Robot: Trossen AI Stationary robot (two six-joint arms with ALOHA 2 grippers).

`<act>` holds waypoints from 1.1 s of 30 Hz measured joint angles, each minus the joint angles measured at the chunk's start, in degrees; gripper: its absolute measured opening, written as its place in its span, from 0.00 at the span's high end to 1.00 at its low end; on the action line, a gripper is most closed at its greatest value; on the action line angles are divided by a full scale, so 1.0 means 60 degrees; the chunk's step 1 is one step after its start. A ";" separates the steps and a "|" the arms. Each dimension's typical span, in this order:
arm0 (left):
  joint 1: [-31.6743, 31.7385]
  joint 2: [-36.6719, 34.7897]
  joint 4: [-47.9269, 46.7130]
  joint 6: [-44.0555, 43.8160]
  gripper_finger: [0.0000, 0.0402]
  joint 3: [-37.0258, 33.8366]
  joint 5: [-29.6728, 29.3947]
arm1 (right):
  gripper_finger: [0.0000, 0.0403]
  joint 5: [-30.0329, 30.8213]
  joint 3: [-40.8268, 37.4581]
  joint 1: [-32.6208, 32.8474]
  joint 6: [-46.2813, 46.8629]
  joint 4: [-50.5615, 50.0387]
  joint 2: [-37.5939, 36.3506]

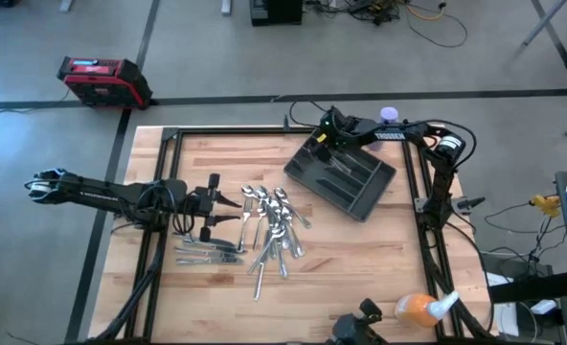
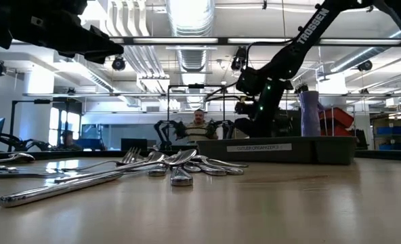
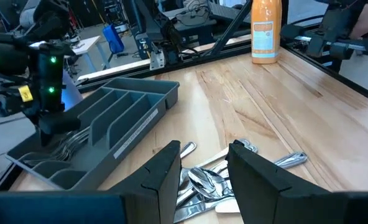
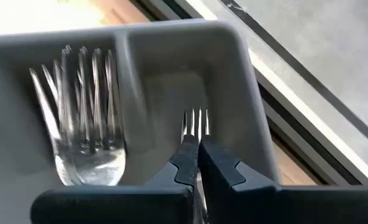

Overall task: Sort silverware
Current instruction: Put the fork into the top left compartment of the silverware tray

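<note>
Your silverware (image 1: pixel 269 230) lies mostly in a loose heap on the wooden surface (image 1: pixel 360 268), just beside the left tool (image 1: pixel 228 208), with a few knives (image 1: pixel 207 251) lying apart from the heap, below that tool in the high view. The right wrist view gives you what the overhead cannot: the right tool (image 4: pixel 197 163) is pressed together on a fork (image 4: pixel 196 124), tines pointing away from the camera, inside an end compartment of the dark tray (image 4: pixel 234 74). In the neighbouring compartment several forks (image 4: pixel 84 112) are already stacked (their tines overlap). From above you see only that the right tool (image 1: pixel 320 142) sits over the tray's far corner. The left wrist view shows the left tool's fingers (image 3: pixel 165 171) spread apart above the spoons (image 3: pixel 206 177), holding nothing, and an orange bottle (image 3: pixel 265 30) standing at the surface's edge. The low view shows a person (image 2: pixel 198 126) seated beyond the tray.
</note>
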 joint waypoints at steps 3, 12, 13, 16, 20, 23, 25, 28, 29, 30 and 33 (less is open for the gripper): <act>0.0004 0.0007 -0.0066 0.0002 0.70 0.0000 0.0000 | 1.00 -0.0339 0.0022 0.0082 -0.0178 0.0001 -0.0119; 0.0000 -0.0014 -0.0549 0.0039 0.70 0.0000 -0.0024 | 1.00 -0.1028 0.0058 0.2063 -0.0934 -0.0327 -0.1066; 0.0002 -0.0007 -0.0565 0.0052 0.70 0.0000 -0.0029 | 1.00 -0.1033 0.0058 0.2490 -0.0797 -0.0320 -0.1135; 0.0000 -0.0007 -0.0550 0.0248 0.70 0.0000 -0.0029 | 0.98 -0.1124 0.0058 0.3876 -0.0206 -0.0154 -0.1213; 0.0004 -0.0013 -0.0478 0.0501 0.70 0.0000 -0.0419 | 0.87 -0.0474 0.0058 0.5648 0.0820 0.0998 -0.0871; 0.0018 -0.0115 -0.0350 0.0360 0.70 0.0065 -0.1822 | 0.78 0.0420 0.0058 0.6672 0.1300 0.2779 -0.0373; 0.0033 -0.0362 -0.0401 0.0286 0.70 0.0078 -0.2502 | 0.73 0.0950 0.0170 0.7132 0.1724 0.4007 0.0103; 0.0024 -0.1008 -0.0741 0.0357 0.70 0.0080 -0.2593 | 0.70 0.1598 0.0950 0.7512 0.2389 0.4292 0.1027; 0.0011 -0.1333 -0.0918 0.0350 0.70 0.0080 -0.2576 | 0.70 0.1856 0.1304 0.7581 0.2533 0.4165 0.1377; 0.0015 -0.1659 -0.1020 0.0300 0.70 0.0084 -0.2477 | 0.71 0.2080 0.1722 0.7662 0.2707 0.4035 0.1710; 0.0018 -0.2735 -0.1095 0.0223 0.70 0.0084 -0.2373 | 0.72 0.2412 0.3097 0.7756 0.3900 0.2977 0.2730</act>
